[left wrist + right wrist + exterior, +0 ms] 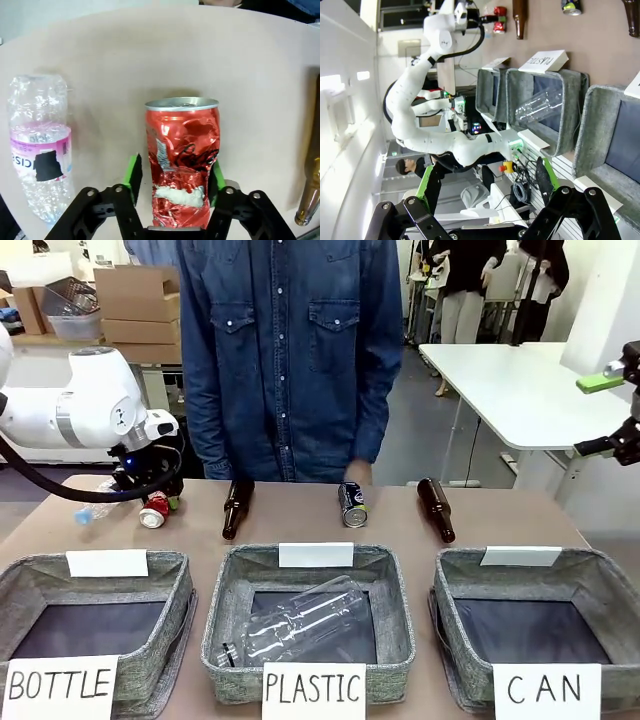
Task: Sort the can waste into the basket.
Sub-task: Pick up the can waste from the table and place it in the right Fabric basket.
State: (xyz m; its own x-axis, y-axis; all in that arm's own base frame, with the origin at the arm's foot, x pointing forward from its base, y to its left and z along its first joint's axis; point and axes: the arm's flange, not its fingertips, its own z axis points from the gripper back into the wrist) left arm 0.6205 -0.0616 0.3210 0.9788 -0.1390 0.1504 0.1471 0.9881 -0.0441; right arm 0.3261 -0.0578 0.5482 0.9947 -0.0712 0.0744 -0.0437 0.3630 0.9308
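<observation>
Left basket (40, 562) signed BOTTLE, middle basket (225, 610) PLASTIC, right basket (605, 570) CAN; red can (182, 160) perhaps shows Coca-Cola script.

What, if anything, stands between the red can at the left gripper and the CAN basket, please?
On the table between the red can, in the left gripper, and the CAN basket lie a brown bottle, the dark can and a second brown bottle, with the PLASTIC basket nearer the camera. Nothing visible blocks a path above them.
</observation>
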